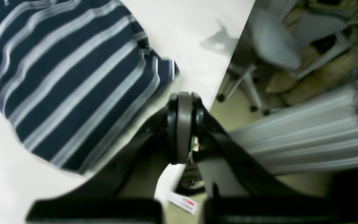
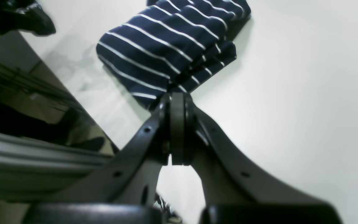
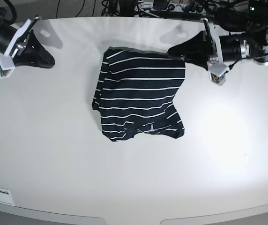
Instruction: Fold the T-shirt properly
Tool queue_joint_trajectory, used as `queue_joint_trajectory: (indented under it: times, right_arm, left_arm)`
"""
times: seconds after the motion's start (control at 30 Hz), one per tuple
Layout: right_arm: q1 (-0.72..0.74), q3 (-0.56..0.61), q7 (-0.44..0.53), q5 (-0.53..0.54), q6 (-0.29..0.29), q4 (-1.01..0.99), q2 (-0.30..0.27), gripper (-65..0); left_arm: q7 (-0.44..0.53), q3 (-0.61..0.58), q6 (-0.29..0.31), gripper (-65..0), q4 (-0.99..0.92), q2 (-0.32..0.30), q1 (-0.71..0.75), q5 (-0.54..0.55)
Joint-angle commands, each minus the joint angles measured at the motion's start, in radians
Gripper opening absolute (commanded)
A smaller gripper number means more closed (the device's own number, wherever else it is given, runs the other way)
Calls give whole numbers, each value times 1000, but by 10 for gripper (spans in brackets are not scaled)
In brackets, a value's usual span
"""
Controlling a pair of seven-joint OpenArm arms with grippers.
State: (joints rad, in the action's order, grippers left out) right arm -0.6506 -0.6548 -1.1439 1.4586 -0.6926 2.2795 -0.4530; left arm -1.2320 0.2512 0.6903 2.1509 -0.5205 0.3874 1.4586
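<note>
We see the white table (image 3: 54, 154) bearing the striped T-shirt (image 3: 141, 101) at its middle, folded into a compact, slightly rumpled block, so we judge the fold nearly done. Our left gripper (image 3: 172, 50), jaws pressed together and empty, hangs just beside its far corner; our right gripper (image 3: 49, 60), likewise clamped on nothing, sits well apart

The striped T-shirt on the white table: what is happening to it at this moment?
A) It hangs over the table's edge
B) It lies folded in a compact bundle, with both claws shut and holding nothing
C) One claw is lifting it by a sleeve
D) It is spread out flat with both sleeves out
B: the T-shirt lies bundled on the table, while the left claw and right claw are shut and empty.
</note>
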Motion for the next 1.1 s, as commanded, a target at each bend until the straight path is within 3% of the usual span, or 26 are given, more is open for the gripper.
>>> queue_joint_trajectory:
  times: [0.0,0.27,0.4,0.57,0.63,0.8,0.97,1.07]
  right_arm:
    - [-41,-29,12,25,-6,36,-13,-650]
    - [-364,-81,-97,25,-6,77,-12,-650]
    - [-510,-79,-126,25,-6,77,19,-650]
    - [-607,5,-123,20,-6,-10,53,-650]
    - [-607,85,-89,-61,-6,-94,52,-650]
    - [-558,335,180,-432,-6,-332,51,-650]
    - [-394,551,384,-686,-6,-583,51,-650]
    - [-278,664,509,-874,-6,-741,51,-650]
  left_arm:
    - [12,23,8,-650,45,-14,43,25]
    - [11,150,8,-650,205,-13,487,-20]
    - [21,156,8,-650,205,1,676,-137]
    - [128,153,8,-650,192,89,842,-310]
    - [144,135,8,-650,133,120,846,-364]
    - [249,7,3,-650,-113,141,778,-530]
    - [406,-148,-71,-650,-446,141,571,-717]
    - [562,-244,-90,-650,-679,141,429,-871]
